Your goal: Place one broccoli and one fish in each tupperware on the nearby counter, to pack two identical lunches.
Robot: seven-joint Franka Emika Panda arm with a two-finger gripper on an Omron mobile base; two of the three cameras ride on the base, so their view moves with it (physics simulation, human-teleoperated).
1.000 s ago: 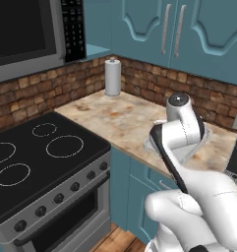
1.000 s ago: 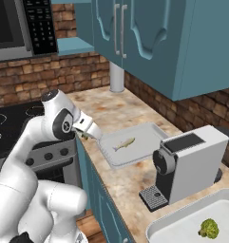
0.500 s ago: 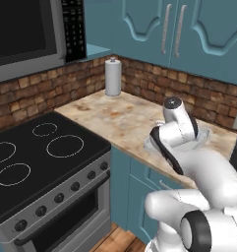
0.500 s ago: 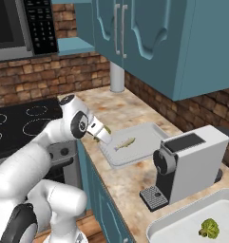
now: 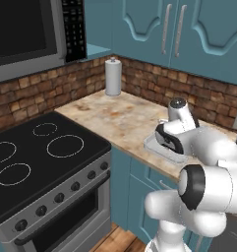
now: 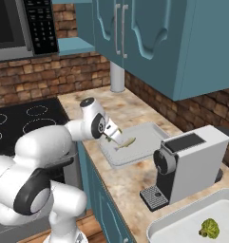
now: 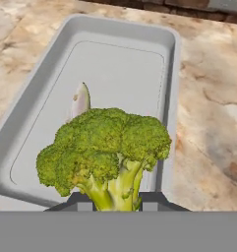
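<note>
1. The dark two-finger claw (image 7: 111, 199) is clenched on the stem of a green broccoli floret (image 7: 106, 150).
2. The broccoli hangs above the near rim of the shallow pale grey tupperware (image 7: 173, 74), where a slim pale fish (image 7: 80, 100) lies.
3. The tray floor beyond the fish is bare.
4. The tupperware sits near the front edge of the beige stone counter (image 6: 130, 182).

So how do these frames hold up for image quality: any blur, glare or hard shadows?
Hand view: sharp, with the broccoli big in the foreground hiding most of the fish in the tupperware; flat light, no hard shadows. Left base view: the arm blocks most of the tray. Right base view: even rendered light, no glare, and the hand is small.
</note>
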